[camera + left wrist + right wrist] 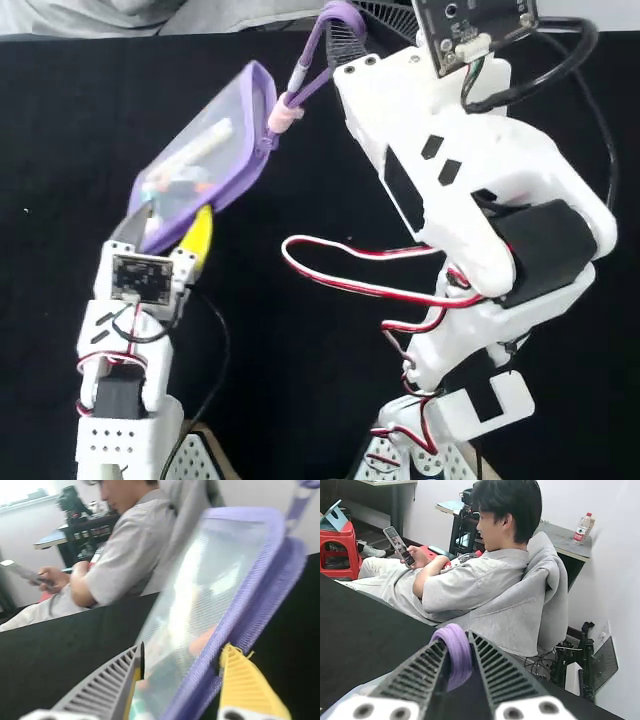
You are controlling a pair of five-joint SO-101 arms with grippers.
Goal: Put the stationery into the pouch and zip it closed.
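Fingers of left gripper point(185, 655) part open around the pouch point(205, 150) at one end; right gripper point(457, 640) pinched tight on its purple strap point(456, 665), above black table point(300, 180).

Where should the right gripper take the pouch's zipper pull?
Pinch the pink tab at the pouch's upper corner, below the strap the right gripper holds. It juts clear of the edge; come from the far side, opposite the left gripper open around the lower end.

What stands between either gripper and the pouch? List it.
Nothing visible. The left gripper is part open around the pouch at one end; the right gripper pinches its purple loop.
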